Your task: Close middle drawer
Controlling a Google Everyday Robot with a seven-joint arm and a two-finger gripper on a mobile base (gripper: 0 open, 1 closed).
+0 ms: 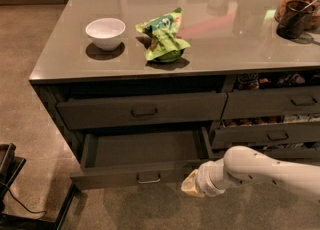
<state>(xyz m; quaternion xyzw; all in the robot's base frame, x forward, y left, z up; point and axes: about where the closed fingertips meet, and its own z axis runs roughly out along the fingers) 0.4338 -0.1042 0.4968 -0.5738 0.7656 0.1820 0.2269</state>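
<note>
Under the desk's left half, the middle drawer stands pulled out.
The tool is low before the desk, at that drawer front's right end; spread or pressed together, I cannot tell.

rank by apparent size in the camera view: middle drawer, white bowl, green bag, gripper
middle drawer
green bag
white bowl, slightly smaller
gripper, at the drawer's front right corner; nearer the camera, so unsure

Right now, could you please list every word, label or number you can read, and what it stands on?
No text is readable.
Green bag: print too blurred to read.
Gripper, at the right end of the open middle drawer front: no markings visible.
</note>
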